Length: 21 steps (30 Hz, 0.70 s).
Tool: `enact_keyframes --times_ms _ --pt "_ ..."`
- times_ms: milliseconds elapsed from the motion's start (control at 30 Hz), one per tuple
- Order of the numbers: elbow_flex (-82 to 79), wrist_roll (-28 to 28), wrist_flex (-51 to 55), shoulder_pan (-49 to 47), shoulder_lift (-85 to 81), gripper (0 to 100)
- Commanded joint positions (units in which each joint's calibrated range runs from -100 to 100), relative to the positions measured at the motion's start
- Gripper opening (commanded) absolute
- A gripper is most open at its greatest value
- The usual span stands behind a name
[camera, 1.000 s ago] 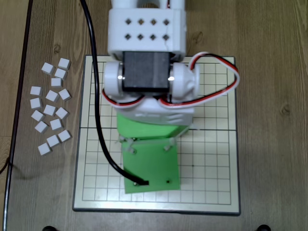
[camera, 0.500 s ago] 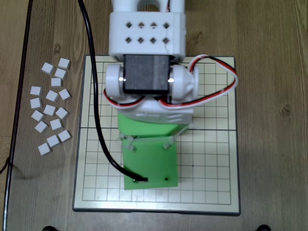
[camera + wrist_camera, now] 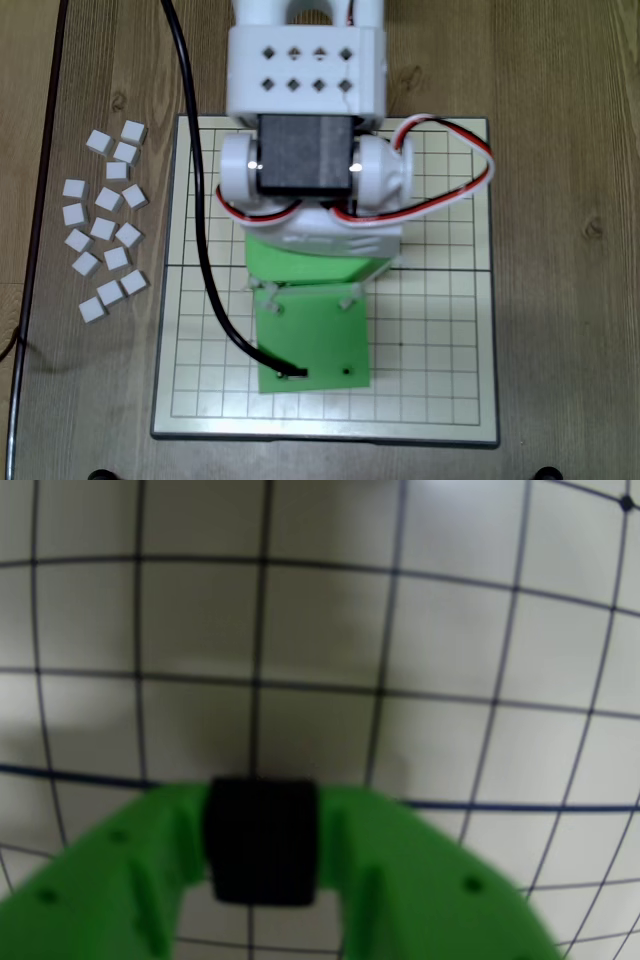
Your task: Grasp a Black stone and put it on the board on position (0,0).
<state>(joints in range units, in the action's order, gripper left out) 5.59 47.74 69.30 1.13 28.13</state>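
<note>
In the wrist view my green gripper (image 3: 262, 820) is shut on the Black stone (image 3: 262, 845), a small black square block held between the two fingers. It hangs over the cream board (image 3: 440, 630) with its thin dark grid lines. The stone's top edge meets the darker middle fold line (image 3: 520, 806). The centre dot does not show; a small dot (image 3: 625, 502) lies at the top right. In the overhead view the arm's green wrist part (image 3: 310, 340) reaches over the middle of the board (image 3: 440, 330) and hides the fingers, the stone and the centre.
Several pale white square blocks (image 3: 105, 230) lie scattered on the wooden table left of the board. A black cable (image 3: 200, 200) runs from the top down across the board's left half to the wrist. Red and white wires (image 3: 450, 160) loop at the arm's right.
</note>
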Motion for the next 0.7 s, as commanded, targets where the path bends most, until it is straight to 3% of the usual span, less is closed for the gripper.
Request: enact_keyframes --times_ms 0,667 --pt "0.8 0.4 -0.6 -1.2 -2.9 6" --pt "0.8 0.0 -1.1 -1.0 -2.5 6"
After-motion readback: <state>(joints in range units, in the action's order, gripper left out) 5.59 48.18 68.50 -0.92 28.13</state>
